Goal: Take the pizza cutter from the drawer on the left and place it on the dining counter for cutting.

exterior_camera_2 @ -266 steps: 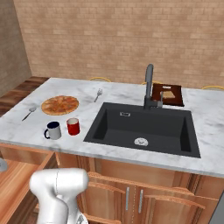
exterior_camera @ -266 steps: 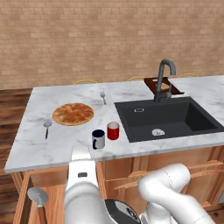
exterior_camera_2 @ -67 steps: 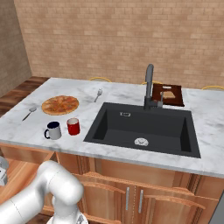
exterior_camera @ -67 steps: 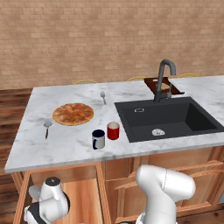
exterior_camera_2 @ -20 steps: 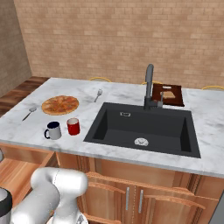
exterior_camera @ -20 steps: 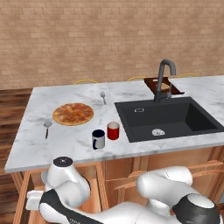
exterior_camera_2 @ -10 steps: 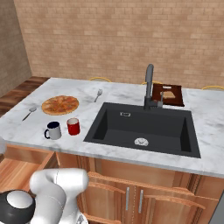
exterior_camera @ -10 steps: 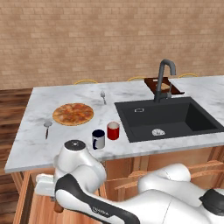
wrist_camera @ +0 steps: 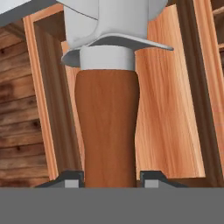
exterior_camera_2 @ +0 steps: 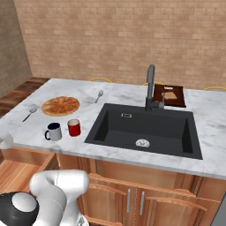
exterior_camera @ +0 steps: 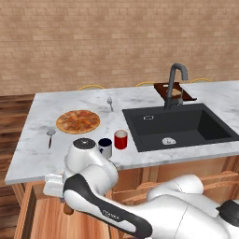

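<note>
Your jaws (wrist_camera: 111, 177) grip the pizza cutter (wrist_camera: 109, 131) by its brown handle, one dark fingertip (wrist_camera: 72, 178) pressed against each side of it, the grey metal guard and wheel rising at the top of the hand view. Behind the cutter lies the open drawer (wrist_camera: 175, 109), its pale wood floor and reddish-brown walls running up the picture, with dark floorboards beyond its left wall.

In the left base view, your arm bends low in front of the cabinets, and the cutter's brown handle end (exterior_camera: 68, 208) peeks out beneath the hand, held below the edge of the desk (exterior_camera: 42, 158) and over the drawer (exterior_camera: 39, 219).

On the marble top sit a pizza (exterior_camera: 78, 121), a small grey utensil (exterior_camera: 50, 136) just to its left, a fork (exterior_camera: 110, 101) behind it, and a white mug (exterior_camera: 105, 147) beside a red cup (exterior_camera: 121, 139) near the front edge. The black sink (exterior_camera: 179, 127) with its tall faucet (exterior_camera: 175, 81) lies to the right, a wooden board (exterior_camera: 173, 91) behind it.
</note>
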You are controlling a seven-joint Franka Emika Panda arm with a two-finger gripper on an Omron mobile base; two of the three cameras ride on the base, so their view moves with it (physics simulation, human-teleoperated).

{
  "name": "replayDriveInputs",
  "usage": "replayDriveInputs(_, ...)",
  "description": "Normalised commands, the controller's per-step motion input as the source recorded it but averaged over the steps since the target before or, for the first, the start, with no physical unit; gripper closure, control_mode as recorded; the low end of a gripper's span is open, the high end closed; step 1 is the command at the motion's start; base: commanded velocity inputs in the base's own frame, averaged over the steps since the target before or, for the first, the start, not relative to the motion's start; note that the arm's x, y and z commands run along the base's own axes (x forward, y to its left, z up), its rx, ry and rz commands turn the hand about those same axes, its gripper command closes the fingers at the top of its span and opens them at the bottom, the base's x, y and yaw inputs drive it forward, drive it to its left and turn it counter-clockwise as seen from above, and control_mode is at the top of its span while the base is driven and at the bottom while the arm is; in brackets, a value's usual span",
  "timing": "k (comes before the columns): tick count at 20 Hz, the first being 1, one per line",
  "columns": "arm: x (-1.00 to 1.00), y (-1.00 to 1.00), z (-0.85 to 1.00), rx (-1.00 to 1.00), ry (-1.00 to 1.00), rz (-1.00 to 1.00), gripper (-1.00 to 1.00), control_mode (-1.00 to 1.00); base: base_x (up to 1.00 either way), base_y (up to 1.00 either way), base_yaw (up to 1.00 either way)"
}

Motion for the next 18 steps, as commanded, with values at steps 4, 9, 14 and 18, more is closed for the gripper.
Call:
replayDriveInputs(4, 0.46, 0.0, 0.23, -0.14, 0.0, -0.05, 1.0, -1.0, 0.0, 0.0, 0.0)
replayDriveInputs(9, 0.48, 0.0, 0.24, -0.13, 0.03, -0.1, 1.0, -1.0, 0.0, 0.0, 0.0)
replayDriveInputs(14, 0.55, 0.0, 0.11, -0.16, 0.01, -0.07, 1.0, -1.0, 0.0, 0.0, 0.0)
replayDriveInputs(18, 0.47, 0.0, 0.0, -0.16, 0.0, -0.02, 1.0, -1.0, 0.0, 0.0, 0.0)
